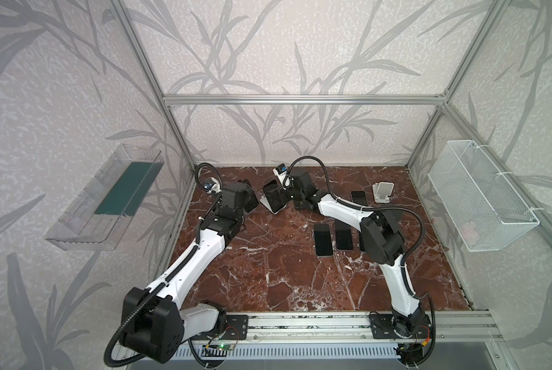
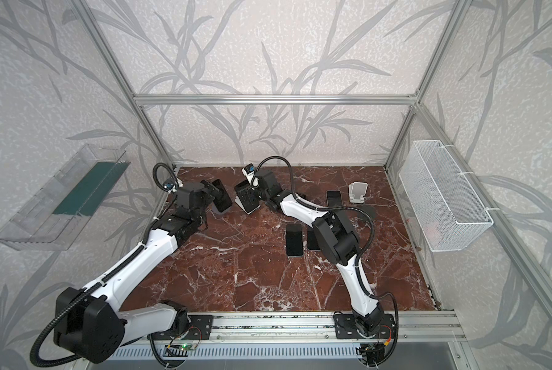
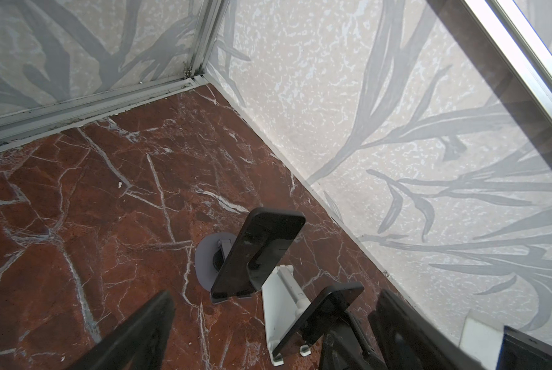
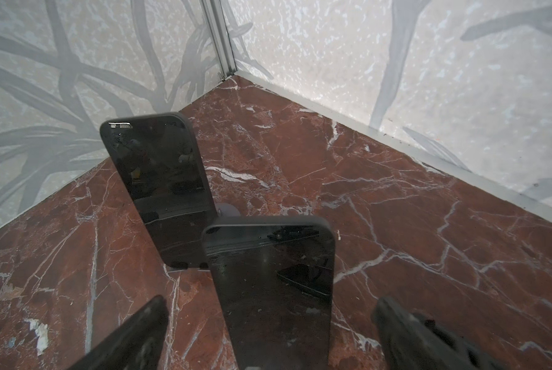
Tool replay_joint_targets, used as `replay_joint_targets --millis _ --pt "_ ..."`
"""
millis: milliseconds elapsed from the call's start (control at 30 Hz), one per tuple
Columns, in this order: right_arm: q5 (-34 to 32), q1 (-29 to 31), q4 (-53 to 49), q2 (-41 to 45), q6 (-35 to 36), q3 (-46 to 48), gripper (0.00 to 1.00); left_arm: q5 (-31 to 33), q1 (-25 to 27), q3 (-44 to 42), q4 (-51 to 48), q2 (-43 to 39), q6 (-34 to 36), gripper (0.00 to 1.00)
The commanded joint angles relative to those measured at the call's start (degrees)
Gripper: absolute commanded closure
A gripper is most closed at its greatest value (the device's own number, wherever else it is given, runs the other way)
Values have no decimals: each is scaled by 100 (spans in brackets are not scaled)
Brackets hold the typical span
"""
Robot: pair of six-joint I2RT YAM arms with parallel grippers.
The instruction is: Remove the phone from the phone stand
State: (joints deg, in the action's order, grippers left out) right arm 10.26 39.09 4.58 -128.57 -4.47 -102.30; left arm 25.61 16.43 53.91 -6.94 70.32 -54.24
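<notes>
– Right gripper (image 4: 271, 306): jaws spread wide either side of the white-stand phone (image 4: 268, 272), gaps both sides, nothing held. Arm?
– Right arm (image 1: 342, 208) folded at the elbow, forearm reaching across the middle toward the back. Left arm (image 1: 197, 256) stretched low to the back left. Left gripper (image 3: 274, 294) also wide, empty, facing the grey-stand phone (image 3: 258, 253).
– Do the wrist views differ?
– Left wrist shows the white stand (image 3: 284, 304) from behind and the grey stand (image 3: 205, 259) with its round base. Right wrist shows both dark screens.
– Room?
– Leaf-patterned walls (image 1: 284, 48), red marble table (image 1: 268, 272), wire basket (image 1: 479, 195), clear tray (image 1: 75, 224), flat phones (image 1: 323, 239), third stand (image 1: 383, 192).
</notes>
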Motion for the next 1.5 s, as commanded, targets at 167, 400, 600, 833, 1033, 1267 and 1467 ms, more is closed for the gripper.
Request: replay_joint_targets --millis 167,400,600,833,1033,1267,1467 --pt "-35 32 -741 -482 112 -957 1 -200 -192 -85 74 -62 -269 2" --pt "-349 77 -760 -651 235 -1213 1 -447 -217 -174 272 -131 -280 2" --pt "-295 75 -948 -947 117 -1665 1 -621 -253 -413 722 -282 -205 2" --pt "-370 121 -1380 -1312 112 -2309 0 -886 -297 -467 912 -287 -187 4" --pt "-471 143 -1461 -1390 68 -2367 8 -1100 -349 -462 959 -216 -278 5" --pt "-515 160 -1502 -1264 226 -2215 19 -1375 -462 -497 1102 -185 -363 7" --pt "-588 179 -843 -816 314 -1554 22 -1760 -497 -407 1194 -20 -368 9"
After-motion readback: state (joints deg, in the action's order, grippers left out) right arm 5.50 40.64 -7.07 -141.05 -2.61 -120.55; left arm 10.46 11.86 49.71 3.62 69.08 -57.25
